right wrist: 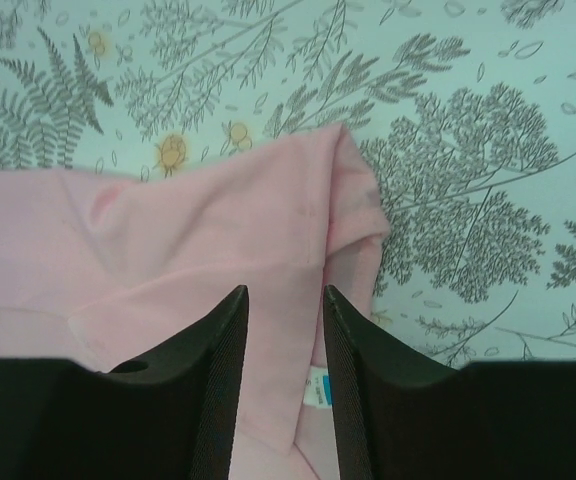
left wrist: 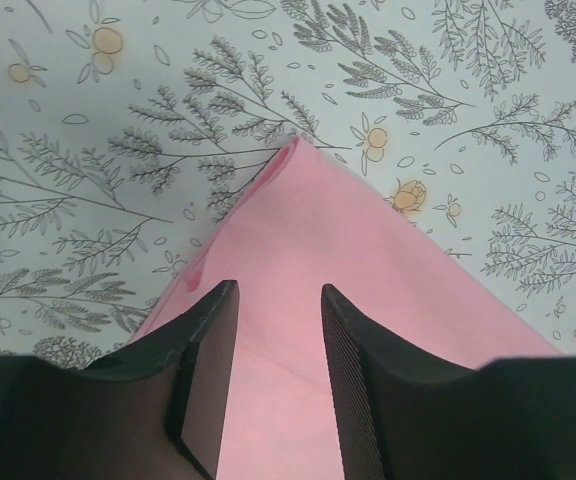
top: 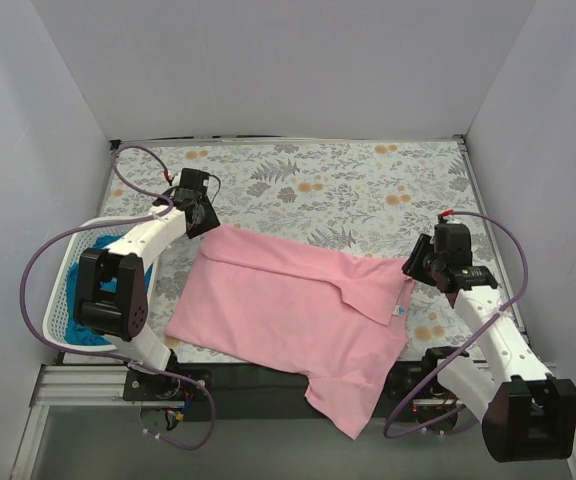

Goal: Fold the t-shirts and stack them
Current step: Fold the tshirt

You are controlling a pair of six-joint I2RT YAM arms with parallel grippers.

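The light pink t-shirt [top: 298, 310] lies partly folded in the middle of the floral table, one end hanging over the near edge. My left gripper [top: 200, 215] is open above its far left corner [left wrist: 298, 230], with nothing between the fingers. My right gripper [top: 418, 265] is open above the shirt's right folded edge [right wrist: 218, 240], near the white neck label [right wrist: 319, 388]. The teal-blue t-shirt [top: 80, 335] lies bunched in the basket at the left, mostly hidden by my left arm.
The white lattice basket [top: 63, 300] stands at the table's left edge under my left arm. White walls close in the left, back and right sides. A dark strip [top: 258, 375] runs along the near edge between the arm bases.
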